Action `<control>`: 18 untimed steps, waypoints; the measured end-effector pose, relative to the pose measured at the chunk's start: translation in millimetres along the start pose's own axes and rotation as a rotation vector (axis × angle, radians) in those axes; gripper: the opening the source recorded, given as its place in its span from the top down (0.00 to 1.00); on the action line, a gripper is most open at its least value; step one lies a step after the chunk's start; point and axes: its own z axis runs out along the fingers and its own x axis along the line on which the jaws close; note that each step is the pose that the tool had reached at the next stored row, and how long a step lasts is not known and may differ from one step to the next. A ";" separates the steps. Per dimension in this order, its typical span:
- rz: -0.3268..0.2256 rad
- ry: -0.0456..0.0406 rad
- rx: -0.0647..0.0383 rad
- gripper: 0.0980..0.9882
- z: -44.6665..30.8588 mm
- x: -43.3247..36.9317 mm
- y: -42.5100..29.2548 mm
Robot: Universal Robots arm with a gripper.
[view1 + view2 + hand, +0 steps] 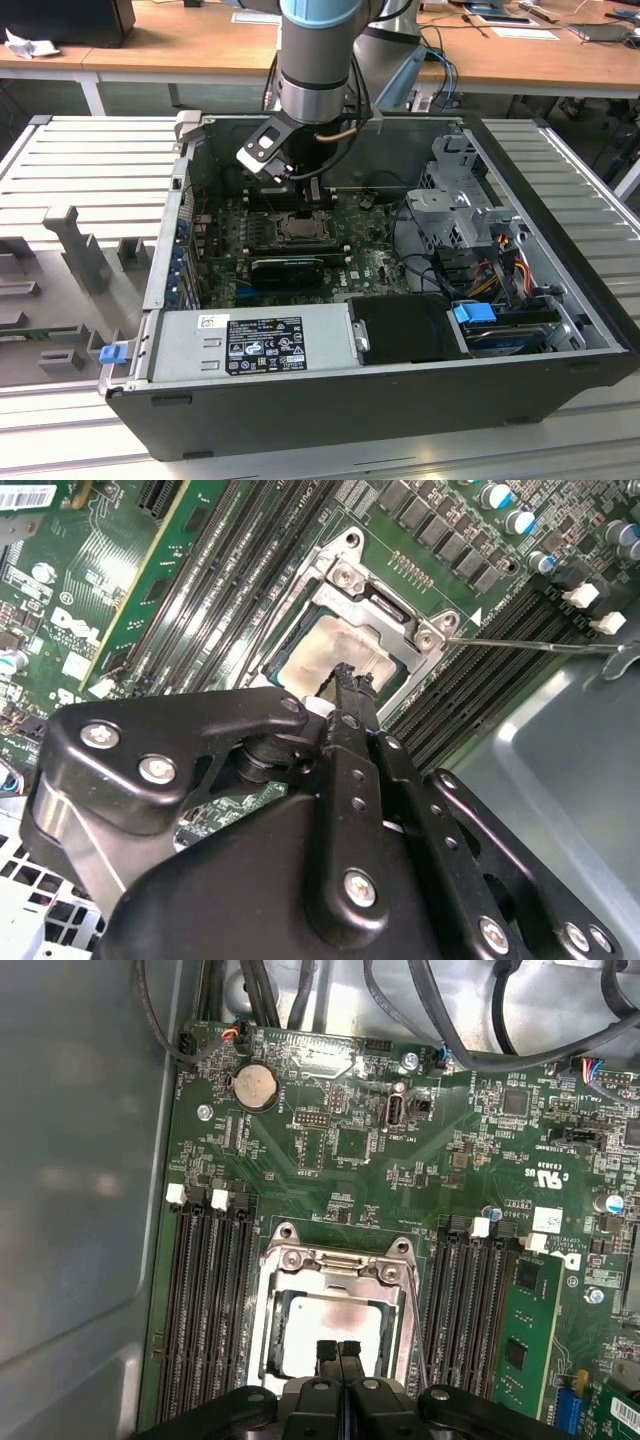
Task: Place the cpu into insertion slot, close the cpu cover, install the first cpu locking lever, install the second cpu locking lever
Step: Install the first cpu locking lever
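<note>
The cpu lies flat in the insertion slot on the green board, its pale metal top showing through a square cut-out. The silver cpu cover is down around it, its frame lying level with the socket. A thin wire locking lever sticks out sideways from the socket corner. My gripper hangs straight above the chip's edge, fingers pressed together with nothing between them. In the second wrist view the gripper has its tips close over the cpu top. Whether they touch it I cannot tell.
Black memory slots flank the socket on both sides. A black graphics card lies just in front of the socket. The power supply and drive cage fill the case's near side and the exterior view's right. A grey case wall stands close by.
</note>
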 end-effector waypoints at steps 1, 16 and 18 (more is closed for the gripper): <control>0.000 0.0002 0.000 0.99 -0.7 0.1 0.0; 0.000 0.0001 0.000 0.99 -6.5 0.3 -0.1; 0.000 0.0001 0.000 0.99 -9.6 0.4 -0.1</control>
